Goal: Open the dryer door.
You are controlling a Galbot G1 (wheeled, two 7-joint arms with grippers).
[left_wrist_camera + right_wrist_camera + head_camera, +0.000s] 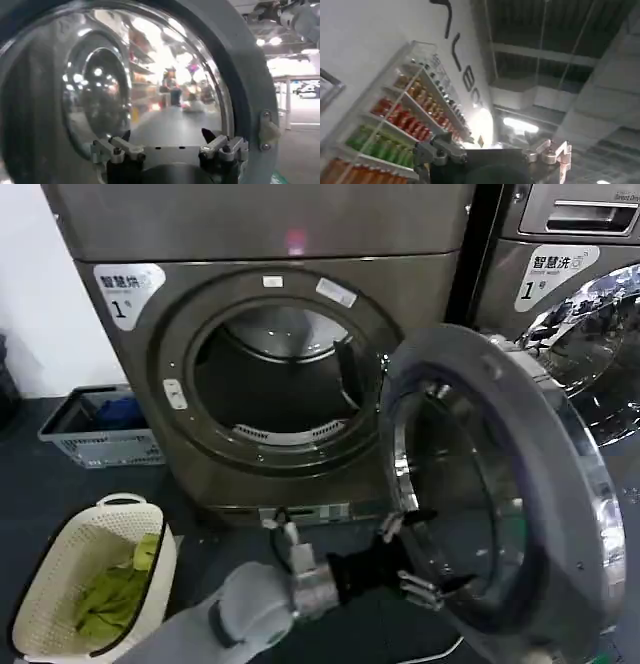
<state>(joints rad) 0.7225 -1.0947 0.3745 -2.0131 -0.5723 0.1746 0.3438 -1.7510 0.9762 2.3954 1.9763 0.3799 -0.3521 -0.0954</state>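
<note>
The grey dryer (420, 284) has its round door (575, 474) swung wide open to the right, so the dark drum opening (275, 374) is exposed. My left gripper (425, 552) reaches low across the front of the machine and is right at the inner side of the door, by its lower rim. Its fingers are open and hold nothing. In the left wrist view the door's glass bowl (150, 75) looms just beyond the open left gripper (166, 135). My right gripper (497, 146) points up at a ceiling, open and empty.
A white laundry basket (125, 502) with green cloth stands on the floor at the lower left. A grey crate (100, 446) sits beside the dryer's left side. A second machine (575, 274) stands to the right, behind the open door.
</note>
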